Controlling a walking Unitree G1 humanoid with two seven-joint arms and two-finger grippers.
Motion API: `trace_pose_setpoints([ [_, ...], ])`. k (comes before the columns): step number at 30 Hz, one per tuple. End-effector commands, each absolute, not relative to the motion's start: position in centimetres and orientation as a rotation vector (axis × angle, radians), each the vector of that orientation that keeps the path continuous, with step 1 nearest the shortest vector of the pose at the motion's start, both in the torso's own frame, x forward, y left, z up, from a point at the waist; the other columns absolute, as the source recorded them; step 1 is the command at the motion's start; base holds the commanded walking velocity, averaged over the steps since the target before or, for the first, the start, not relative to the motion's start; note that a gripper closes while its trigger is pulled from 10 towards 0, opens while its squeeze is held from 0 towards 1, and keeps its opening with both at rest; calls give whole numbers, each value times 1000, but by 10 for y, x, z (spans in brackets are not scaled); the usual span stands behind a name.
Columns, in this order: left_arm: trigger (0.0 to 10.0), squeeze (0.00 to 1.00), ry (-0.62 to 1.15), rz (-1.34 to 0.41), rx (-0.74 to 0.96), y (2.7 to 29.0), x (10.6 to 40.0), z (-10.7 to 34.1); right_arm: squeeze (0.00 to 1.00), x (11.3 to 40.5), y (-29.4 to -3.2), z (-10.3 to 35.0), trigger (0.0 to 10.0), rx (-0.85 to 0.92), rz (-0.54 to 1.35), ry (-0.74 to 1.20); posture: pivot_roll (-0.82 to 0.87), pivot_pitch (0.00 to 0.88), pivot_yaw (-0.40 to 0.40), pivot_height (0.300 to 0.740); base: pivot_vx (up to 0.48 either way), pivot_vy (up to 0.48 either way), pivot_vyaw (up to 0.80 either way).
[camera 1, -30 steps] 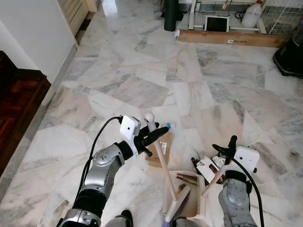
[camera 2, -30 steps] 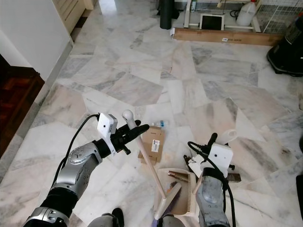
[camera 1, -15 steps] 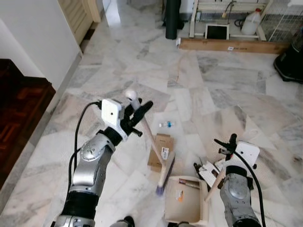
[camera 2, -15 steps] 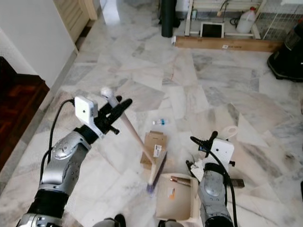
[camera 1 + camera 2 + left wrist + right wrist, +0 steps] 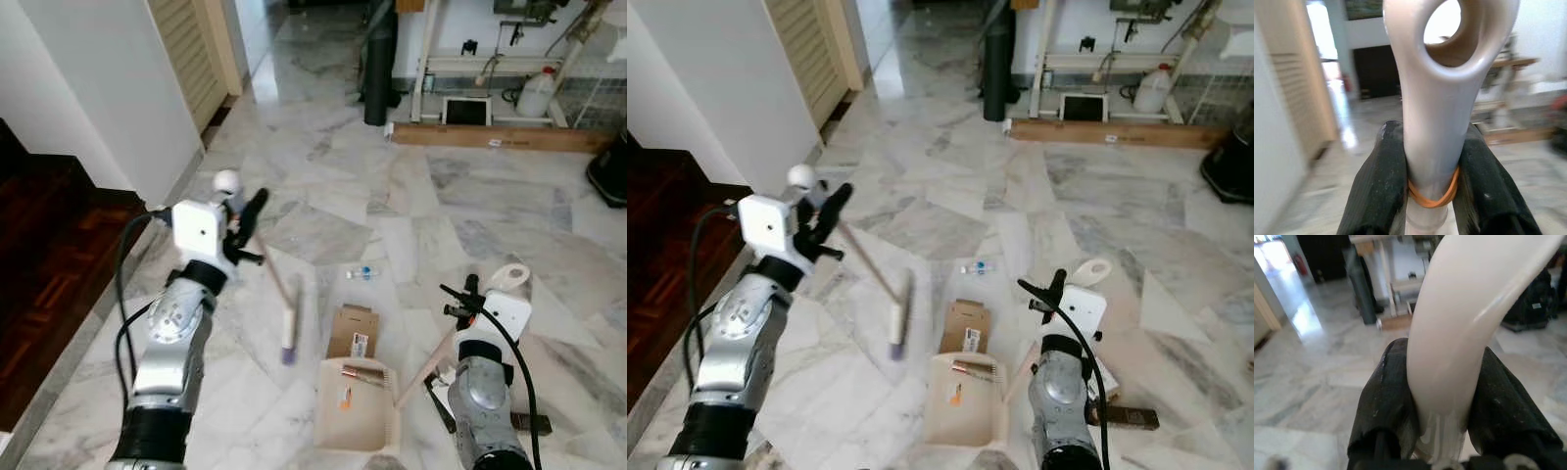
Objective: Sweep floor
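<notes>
left gripper (image 5: 245, 220), pinching the broom (image 5: 288, 323), has swung it up away from the dustpan (image 5: 358, 406); right gripper (image 5: 1442, 396) clamps the dustpan handle; next stroke likely pending.

No text, brand, number or sign is reading clearly anywhere in these views. A white label is showing on the small cardboard box (image 5: 352, 331) lying on the marble floor, and another on the long cardboard carton (image 5: 500, 138) by the far wall, but the print on both is appearing too small and blurred to make out.
</notes>
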State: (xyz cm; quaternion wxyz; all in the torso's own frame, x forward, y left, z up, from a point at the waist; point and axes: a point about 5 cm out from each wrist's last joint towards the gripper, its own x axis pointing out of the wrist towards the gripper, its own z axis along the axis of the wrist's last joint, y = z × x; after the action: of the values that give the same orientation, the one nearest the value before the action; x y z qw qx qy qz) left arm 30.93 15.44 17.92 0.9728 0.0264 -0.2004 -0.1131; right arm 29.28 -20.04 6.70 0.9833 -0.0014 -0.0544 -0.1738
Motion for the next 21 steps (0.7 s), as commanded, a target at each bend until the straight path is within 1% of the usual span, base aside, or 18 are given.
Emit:
trace_pose_setpoints([
  [1,10000,0,-412,-211,80,157,307,176,0,296,-195,79,10000,4,-325,-162,40,0,69,740,0,0,0],
  [8,10000,0,-386,-184,93,157,302,162,0,292,-196,89,10000,19,-330,-210,38,0,62,740,0,0,0],
  [11,10000,0,-376,-178,122,156,301,156,0,292,-194,95,10000,32,-323,-236,34,0,61,740,0,0,0],
  [15,10000,0,-348,-149,117,158,298,144,0,293,-186,102,10000,48,-296,-270,34,0,57,740,0,0,0],
  [21,10000,0,-359,-129,118,161,299,145,0,293,-184,108,10000,46,-288,-294,44,0,50,740,0,0,0],
])
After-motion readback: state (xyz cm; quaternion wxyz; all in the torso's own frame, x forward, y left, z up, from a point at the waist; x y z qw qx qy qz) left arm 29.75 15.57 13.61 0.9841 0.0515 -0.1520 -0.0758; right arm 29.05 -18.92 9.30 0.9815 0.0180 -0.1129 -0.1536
